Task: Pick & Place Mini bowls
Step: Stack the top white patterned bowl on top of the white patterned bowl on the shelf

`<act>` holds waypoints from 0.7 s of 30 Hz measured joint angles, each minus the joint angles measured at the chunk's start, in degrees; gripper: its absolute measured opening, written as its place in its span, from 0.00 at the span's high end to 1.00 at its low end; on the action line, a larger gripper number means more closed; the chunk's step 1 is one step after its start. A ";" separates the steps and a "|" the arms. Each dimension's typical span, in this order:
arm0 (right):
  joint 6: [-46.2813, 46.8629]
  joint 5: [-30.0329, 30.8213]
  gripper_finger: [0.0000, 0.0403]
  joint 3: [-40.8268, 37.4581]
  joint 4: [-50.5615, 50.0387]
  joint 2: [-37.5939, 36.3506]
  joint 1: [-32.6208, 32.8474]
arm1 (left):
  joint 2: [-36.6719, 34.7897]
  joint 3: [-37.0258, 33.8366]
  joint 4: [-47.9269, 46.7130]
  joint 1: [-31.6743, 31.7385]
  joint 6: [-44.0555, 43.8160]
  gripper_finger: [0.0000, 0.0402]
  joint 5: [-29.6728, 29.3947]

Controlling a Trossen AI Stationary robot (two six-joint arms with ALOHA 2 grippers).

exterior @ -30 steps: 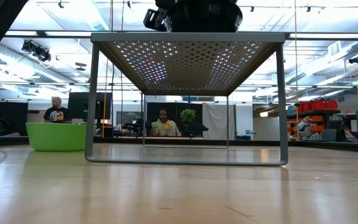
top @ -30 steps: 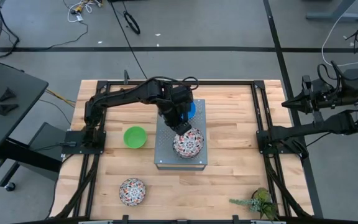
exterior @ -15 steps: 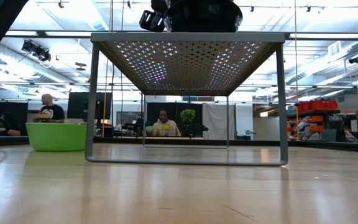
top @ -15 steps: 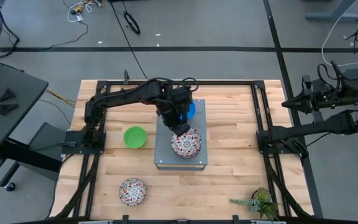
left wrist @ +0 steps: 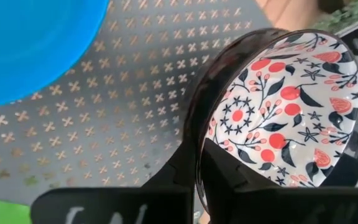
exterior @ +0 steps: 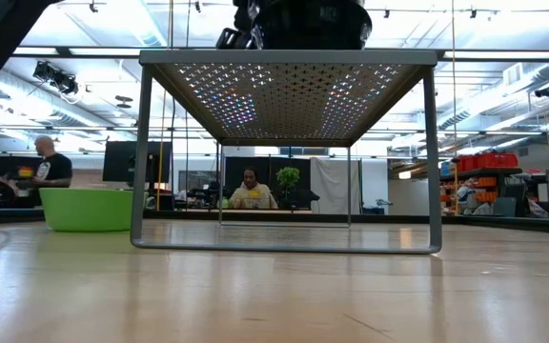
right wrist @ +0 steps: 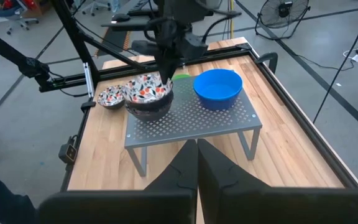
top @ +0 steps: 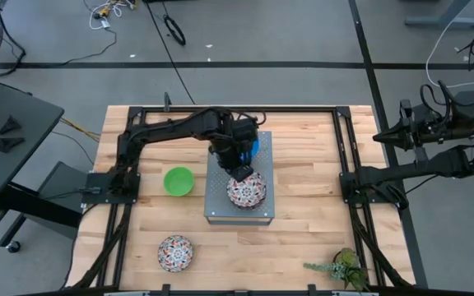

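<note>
Left wrist view, left tool (left wrist: 199, 163) seemingly pinching floral bowl (left wrist: 278, 106) rim, on perforated box (left wrist: 135, 112).

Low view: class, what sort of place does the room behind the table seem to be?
Probably a robotics lab or workshop: ceiling track lights, orange storage bins, and a person at a monitor.

My fingers (left wrist: 185, 180) pinch the rim of the floral bowl (left wrist: 278, 112) at right; the blue bowl (left wrist: 30, 43) is upper left.
</note>
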 joint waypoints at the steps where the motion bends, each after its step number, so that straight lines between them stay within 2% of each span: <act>1: 0.00 0.00 0.99 0.00 0.00 0.00 0.00 | 0.06 0.00 0.15 0.00 0.00 0.96 -0.21; 21: 0.00 0.00 0.99 0.01 -0.01 0.00 -0.01 | -0.05 0.09 0.57 0.00 0.43 0.91 -0.85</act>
